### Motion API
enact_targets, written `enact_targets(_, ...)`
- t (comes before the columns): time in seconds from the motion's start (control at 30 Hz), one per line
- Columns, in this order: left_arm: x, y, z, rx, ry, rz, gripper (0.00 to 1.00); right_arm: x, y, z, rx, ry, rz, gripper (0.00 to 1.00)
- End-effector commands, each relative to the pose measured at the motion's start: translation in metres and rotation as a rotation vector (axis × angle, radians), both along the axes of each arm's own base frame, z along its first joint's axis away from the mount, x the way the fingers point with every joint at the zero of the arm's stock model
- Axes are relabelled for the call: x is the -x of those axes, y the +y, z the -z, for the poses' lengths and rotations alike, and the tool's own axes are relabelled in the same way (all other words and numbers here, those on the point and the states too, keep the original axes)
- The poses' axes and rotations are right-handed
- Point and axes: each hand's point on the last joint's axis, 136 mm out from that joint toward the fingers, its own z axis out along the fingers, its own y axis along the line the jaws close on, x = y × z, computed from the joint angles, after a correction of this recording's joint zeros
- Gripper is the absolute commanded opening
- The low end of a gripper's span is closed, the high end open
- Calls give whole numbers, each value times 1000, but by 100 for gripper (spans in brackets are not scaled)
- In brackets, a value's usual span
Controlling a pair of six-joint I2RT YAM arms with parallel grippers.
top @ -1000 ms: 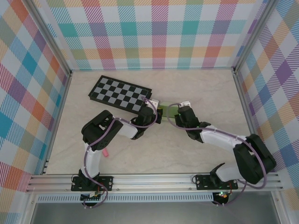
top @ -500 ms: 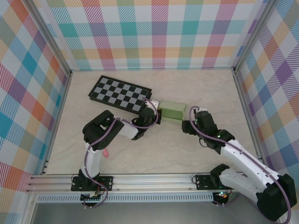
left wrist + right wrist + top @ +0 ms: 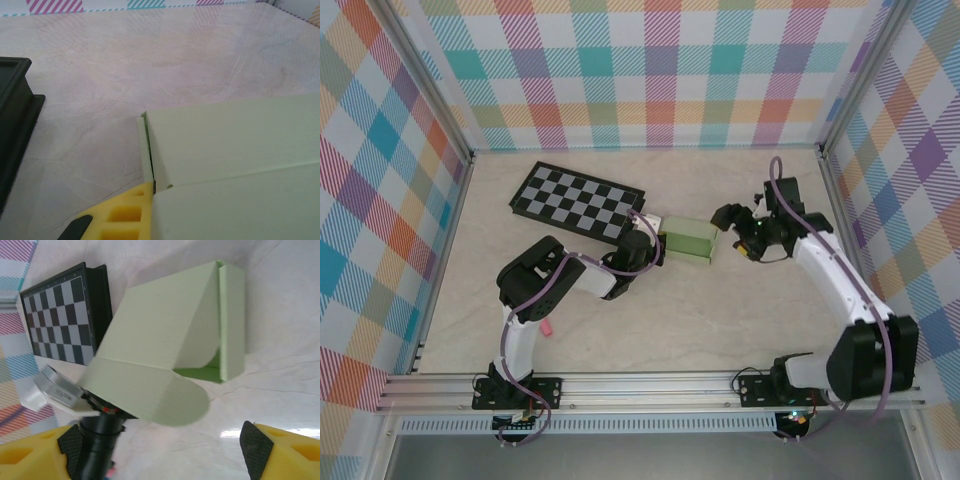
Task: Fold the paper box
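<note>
1. Top external view: paper box (image 3: pixel 687 240) lying part-folded near the middle of the table (image 3: pixel 720 320), with a corner of the checkerboard (image 3: pixel 575 200) just at its 10 o'clock. Left gripper (image 3: pixel 655 246) closed at the box's 9 o'clock end, seemingly pinching the card. Right gripper (image 3: pixel 729 228) just off the 3 o'clock end, jaws wide apart, holding nothing.
2. Left wrist view: pale green paper box (image 3: pixel 235 150) in thin, matte card with crisp creases. Narrow side flap (image 3: pixel 142 145) standing at the 9 o'clock edge, a dark slit beside it. Yellow finger (image 3: pixel 125 220) tight against the seam at 6 o'clock. Black checkerboard (image 3: pixel 12 115) rim at 9 o'clock, on a marbled, faintly glossy table (image 3: pixel 175 60).
3. Right wrist view: paper box (image 3: pixel 160 325) with a rounded flap (image 3: pixel 170 400) curling loose toward 6 o'clock, darker green inside. Padded yellow fingers (image 3: pixel 256 445) set wide at 7 and 5 o'clock.
4. Likely step: tucking that loose flap. Best done with the left end pinned, pressing along the crease rather than mid-panel, and slowly, since thin card probably buckles and slides on a smooth top.
</note>
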Motion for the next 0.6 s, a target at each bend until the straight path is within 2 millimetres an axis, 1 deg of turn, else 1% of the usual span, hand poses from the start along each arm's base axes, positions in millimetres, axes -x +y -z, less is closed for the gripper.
enact_targets(0.0, 9, 4, 34, -103, 81, -1, 9, -2, 14, 10, -113, 176, 49, 84)
enact_targets(0.03, 9, 4, 34, -102, 82, 0, 10, -5, 11, 17, -92, 191, 52, 83)
enact_targets(0.13, 9, 1, 34, -94, 86, 15, 12, -9, -6, 41, 57, 214, 54, 81)
enact_targets(0.17, 10, 0, 34, -94, 88, 22, 17, -9, -14, 50, 116, 220, 47, 80)
enact_targets(0.23, 11, -1, 32, -88, 87, 24, 33, -11, -22, 63, 198, 225, 16, 74)
enact_targets(0.3, 12, -1, 31, -83, 84, 33, 45, -12, -26, 76, 247, 233, -24, 68)
enact_targets(0.37, 14, -3, 28, -70, 77, 48, 55, -12, -28, 84, 287, 242, -53, 67)
enact_targets(0.47, 19, -3, 22, -50, 68, 65, 67, -14, -33, 91, 372, 248, -78, 67)
enact_targets(0.5, 19, -2, 19, -44, 65, 66, 96, -15, -36, 93, 402, 252, -81, 67)
enact_targets(0.53, 21, -2, 16, -38, 59, 71, 100, -15, -38, 95, 424, 255, -84, 67)
enact_targets(0.57, 25, -3, 10, -23, 45, 92, 100, -17, -39, 97, 443, 254, -89, 67)
